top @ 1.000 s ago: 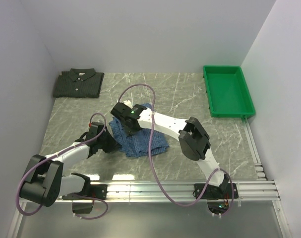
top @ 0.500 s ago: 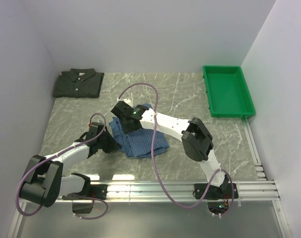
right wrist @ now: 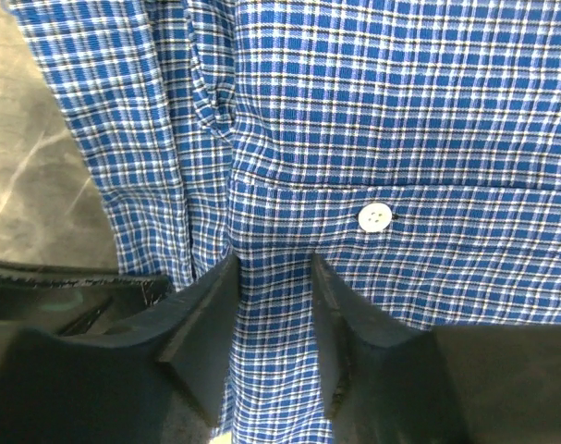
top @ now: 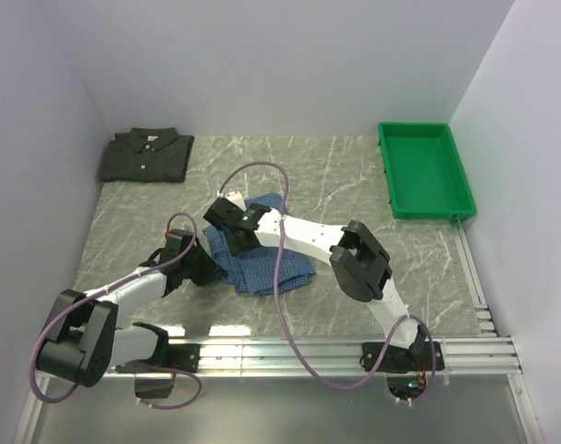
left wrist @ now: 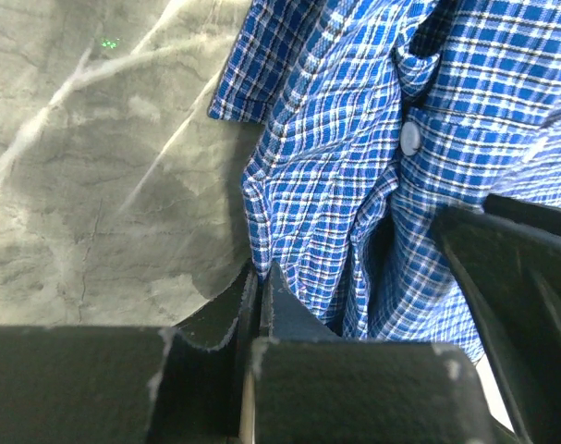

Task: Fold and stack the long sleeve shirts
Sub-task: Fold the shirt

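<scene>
On the marbled table (top: 372,194), the blue shirt (top: 266,268) lies crumpled at centre between 2 arms. The right gripper (right wrist: 273,270) is closing on a fold of the checked cloth near a white button (right wrist: 375,217), its jaws narrow. The left gripper (left wrist: 354,242) sits at the shirt's left edge, jaws shut on the bunched cloth. The dark green-grey shirt (top: 146,155) lies folded in the far left corner, well apart from the green tray (top: 423,171) at far right.

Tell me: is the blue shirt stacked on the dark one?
No, the blue shirt lies mid-table, apart from the dark shirt at the far left.
</scene>
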